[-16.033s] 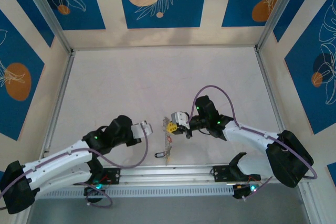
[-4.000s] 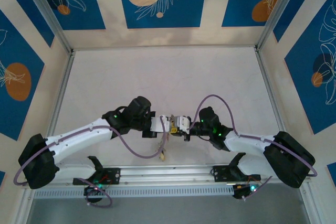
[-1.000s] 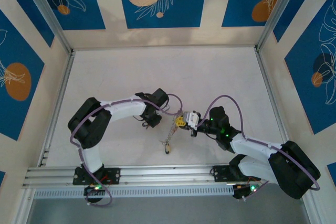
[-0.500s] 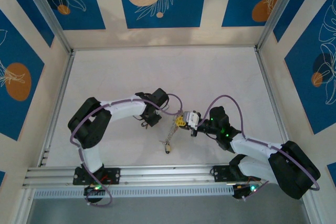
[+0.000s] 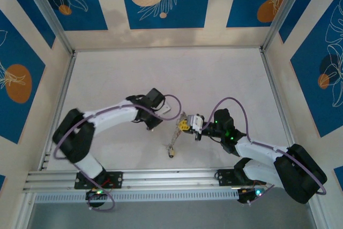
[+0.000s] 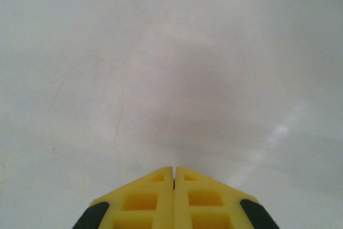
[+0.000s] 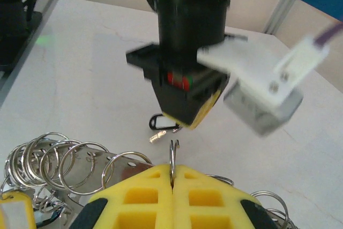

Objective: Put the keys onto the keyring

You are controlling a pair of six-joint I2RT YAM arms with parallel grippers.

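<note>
Progress looks partial: the right fingers (image 7: 177,182) are clamped shut on the thin wire of the keyring (image 7: 172,155), its bunch of keys (image 5: 172,140) trailing down to the counter (image 5: 225,79), while the left fingers (image 6: 178,178), closed on nothing, hover above a small dark loop (image 7: 161,123) lying loose.
</note>
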